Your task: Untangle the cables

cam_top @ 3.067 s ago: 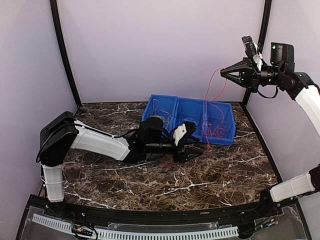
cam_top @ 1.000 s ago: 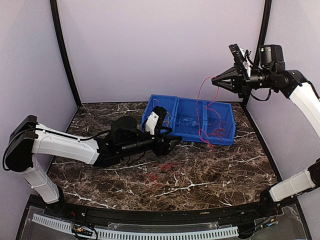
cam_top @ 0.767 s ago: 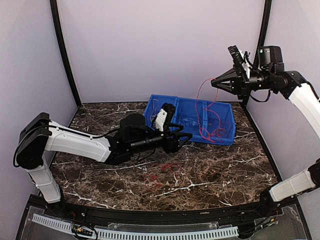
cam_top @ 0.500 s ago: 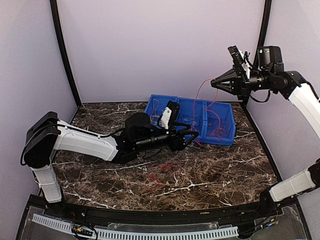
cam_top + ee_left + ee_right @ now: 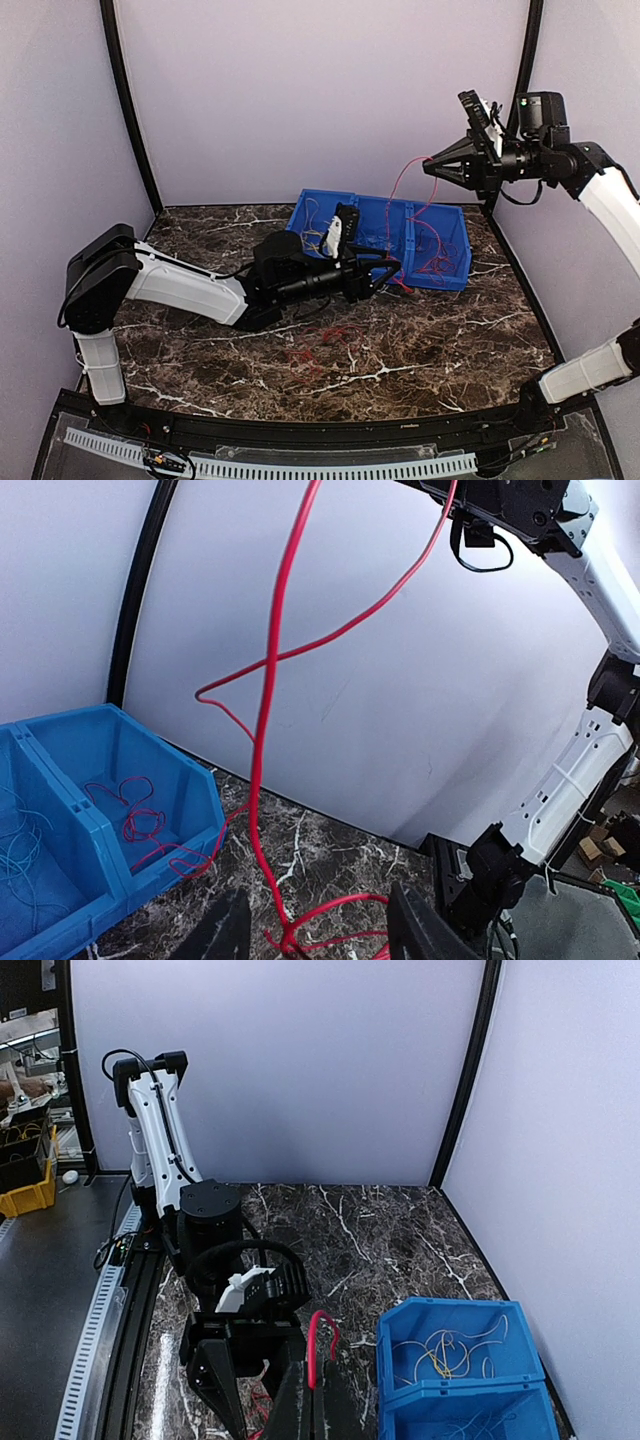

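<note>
The cables are thin wires. A long red cable [image 5: 402, 180] hangs from my right gripper [image 5: 430, 168], which is shut on it high above the blue bin [image 5: 448, 282]. In the right wrist view the shut fingers [image 5: 322, 1390] pinch a red loop [image 5: 322, 1332]. The cable runs down to a red knot [image 5: 280, 938] between the open fingers of my left gripper [image 5: 318, 920], low at the bin's front [image 5: 385, 272]. More red wires [image 5: 322, 345] lie loose on the table.
The bin has three compartments: yellow wires [image 5: 440, 1350] at the left, pale blue wires [image 5: 375, 240] in the middle, red wires [image 5: 435, 262] at the right. The marble table [image 5: 200, 360] is walled on three sides. The right arm's base [image 5: 490, 880] stands close by.
My left arm pulled back from the bin's front, then reached right to it again. My right gripper came slightly lower and left, still holding the red cable.
</note>
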`<state>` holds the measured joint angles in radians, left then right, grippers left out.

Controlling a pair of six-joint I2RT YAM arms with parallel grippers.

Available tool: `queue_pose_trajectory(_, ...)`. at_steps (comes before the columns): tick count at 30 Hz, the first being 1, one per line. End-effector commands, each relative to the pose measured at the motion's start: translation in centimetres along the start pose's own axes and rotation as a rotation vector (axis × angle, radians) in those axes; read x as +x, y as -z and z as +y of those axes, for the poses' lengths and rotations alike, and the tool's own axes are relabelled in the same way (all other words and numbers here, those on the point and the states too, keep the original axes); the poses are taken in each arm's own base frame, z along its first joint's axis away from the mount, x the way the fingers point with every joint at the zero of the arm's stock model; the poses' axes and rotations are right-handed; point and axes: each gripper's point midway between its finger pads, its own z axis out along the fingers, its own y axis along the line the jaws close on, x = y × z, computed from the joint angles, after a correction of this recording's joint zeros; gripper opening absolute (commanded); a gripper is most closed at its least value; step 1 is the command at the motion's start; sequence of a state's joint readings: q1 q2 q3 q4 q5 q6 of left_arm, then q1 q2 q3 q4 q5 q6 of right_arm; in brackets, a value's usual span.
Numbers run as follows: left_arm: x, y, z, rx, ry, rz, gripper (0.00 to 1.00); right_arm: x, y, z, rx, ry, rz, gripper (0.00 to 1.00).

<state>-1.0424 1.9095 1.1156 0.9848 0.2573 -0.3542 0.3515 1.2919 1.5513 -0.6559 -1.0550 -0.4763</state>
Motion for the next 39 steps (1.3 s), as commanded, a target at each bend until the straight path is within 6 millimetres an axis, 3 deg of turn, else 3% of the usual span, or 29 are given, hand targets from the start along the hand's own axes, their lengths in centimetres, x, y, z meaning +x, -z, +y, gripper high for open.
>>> queue_pose_trajectory(1, -1.6, -0.4, 0.1, 0.004, 0.014, -0.05, 0.49, -1.0, 0.2, 1.0, -0.02, 0.024, -0.029, 0.0)
queue_pose_trajectory(6, -0.8, -1.7, 2.3, -0.088, 0.059, -0.042, 0.48, -1.5, 0.4, 1.2, -0.029, 0.024, -0.04, 0.0)
queue_pose_trajectory(13, 0.0, -2.8, 3.3, -0.089, 0.084, -0.079, 0.43, -1.8, 0.4, 1.3, -0.03, 0.024, -0.045, 0.0)
queue_pose_trajectory(20, -0.8, -2.7, 3.8, -0.099, 0.102, -0.14, 0.39, -1.4, 0.3, 1.3, -0.033, 0.018, -0.045, 0.0)
queue_pose_trajectory(28, -2.8, -3.7, 5.1, -0.137, 0.178, -0.199, 0.45, -0.5, -0.1, 1.0, -0.044, -0.006, -0.038, 0.0)
queue_pose_trajectory(34, 0.4, -5.2, 9.1, -0.278, 0.215, -0.132, 0.44, -2.7, 0.4, 1.3, -0.055, 0.012, -0.07, 0.0)
queue_pose_trajectory(39, 5.7, -5.5, 11.6, -0.33, 0.253, -0.021, 0.4, -5.8, 1.3, 1.6, -0.078, 0.033, -0.119, 0.0)
